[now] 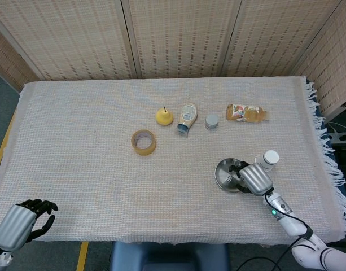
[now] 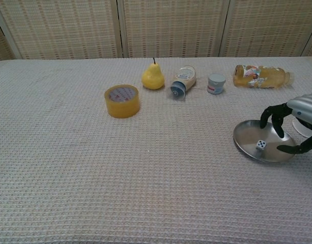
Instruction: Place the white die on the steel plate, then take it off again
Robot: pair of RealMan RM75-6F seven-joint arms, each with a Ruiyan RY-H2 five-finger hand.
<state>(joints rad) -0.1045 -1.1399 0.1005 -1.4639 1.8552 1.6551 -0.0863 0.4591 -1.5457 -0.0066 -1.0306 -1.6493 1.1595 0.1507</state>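
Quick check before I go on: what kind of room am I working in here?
Likely a lab or test bench, not a home: a table under a woven cloth fenced by wicker screens, with unrelated props laid out, such as a tape roll, a pear and a steel plate.
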